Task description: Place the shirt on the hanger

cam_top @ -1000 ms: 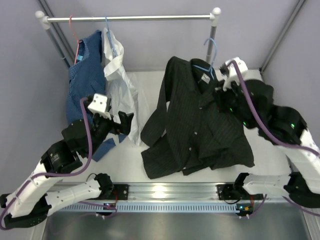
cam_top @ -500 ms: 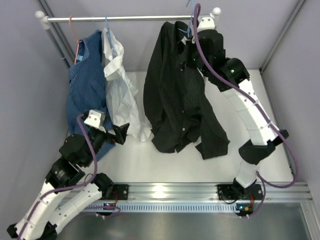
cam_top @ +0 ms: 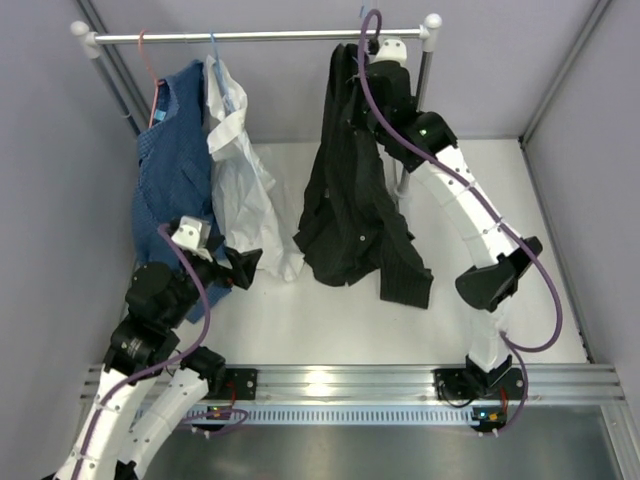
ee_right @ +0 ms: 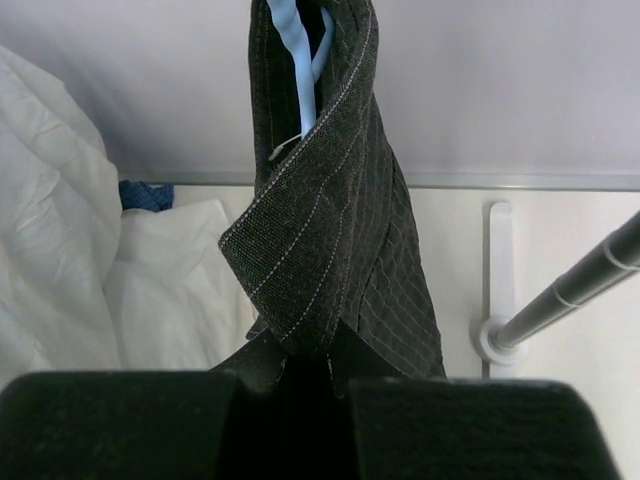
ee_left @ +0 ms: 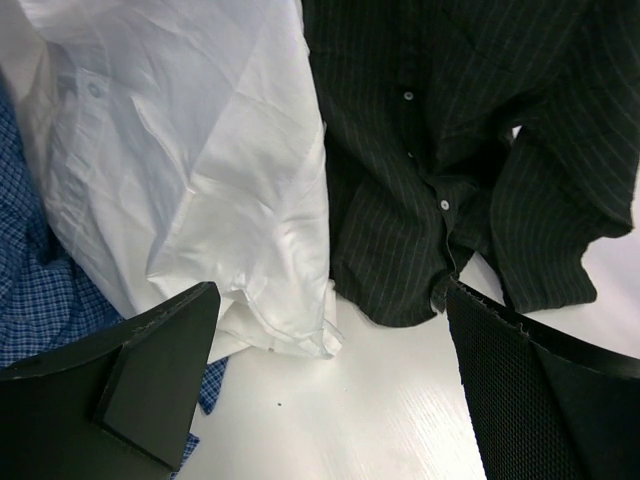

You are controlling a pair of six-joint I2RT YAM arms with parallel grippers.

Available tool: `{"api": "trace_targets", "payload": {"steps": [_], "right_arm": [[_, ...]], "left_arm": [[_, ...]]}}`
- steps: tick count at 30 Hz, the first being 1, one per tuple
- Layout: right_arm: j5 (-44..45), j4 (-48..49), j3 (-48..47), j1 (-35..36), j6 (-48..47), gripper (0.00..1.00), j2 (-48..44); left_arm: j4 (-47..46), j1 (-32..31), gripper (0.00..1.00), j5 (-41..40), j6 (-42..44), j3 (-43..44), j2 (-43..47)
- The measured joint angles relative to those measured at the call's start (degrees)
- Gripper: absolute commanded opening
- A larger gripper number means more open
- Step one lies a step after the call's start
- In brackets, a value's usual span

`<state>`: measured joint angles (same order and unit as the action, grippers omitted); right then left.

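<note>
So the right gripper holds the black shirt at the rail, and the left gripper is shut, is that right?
Not quite: the left gripper is open, fingers wide apart in the left wrist view. The right gripper does hold the black shirt at the rail.

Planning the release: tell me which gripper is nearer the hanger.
Right. The right gripper grips the shirt just below the hanger; the left gripper is open, far lower, near the hem.

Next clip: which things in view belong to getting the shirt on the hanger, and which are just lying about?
Job in hand:
black shirt, hanging up by the rail
light-blue hanger, inside its collar

Just there:
blue patterned garment
white shirt
orange-red hanger
second light-blue hanger, carrying the white shirt
</note>
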<state>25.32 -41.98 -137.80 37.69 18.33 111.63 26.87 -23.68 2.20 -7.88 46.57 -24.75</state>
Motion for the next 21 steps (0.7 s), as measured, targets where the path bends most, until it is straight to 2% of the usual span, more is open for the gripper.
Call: {"api": "trace_targets", "payload": {"steps": [7,13,14,16,17,19,20,21], "right_arm": [[0.70,8.85,12.00,0.61,2.40,0.02,-0.63],[0.98,12.81,16.79,0.92,4.52,0.23,-1.81],[0.92,13.05,17.07,0.92,4.83,0.31,-1.97],[0.81,13.49,17.44,0.94,5.03,0.40,-2.27],[0.72,13.60,17.90,0.94,5.18,0.56,-2.73],[0.46,13.81,19.30,0.94,5.29,0.77,-4.07],[0.31,13.81,20.09,0.94,5.22,0.93,-4.87],[0.02,13.79,21.03,0.94,5.07,0.99,-6.03]], "left_arm": [[-0.17,0.50,0.98,1.75,-1.36,-1.81,1.11],[-0.31,0.81,0.98,2.51,-1.68,-2.25,1.79],[-0.31,0.90,0.98,2.51,-1.68,-2.25,1.79],[-0.31,1.11,0.98,2.45,-1.68,-2.36,1.79],[-0.35,1.25,0.98,2.34,-1.68,-2.45,1.79],[-0.33,1.33,0.98,1.22,-1.73,-2.71,1.79],[-0.31,1.38,0.98,0.46,-1.81,-2.86,1.77],[-0.28,1.42,0.98,-0.61,-1.95,-2.99,1.77]]}}
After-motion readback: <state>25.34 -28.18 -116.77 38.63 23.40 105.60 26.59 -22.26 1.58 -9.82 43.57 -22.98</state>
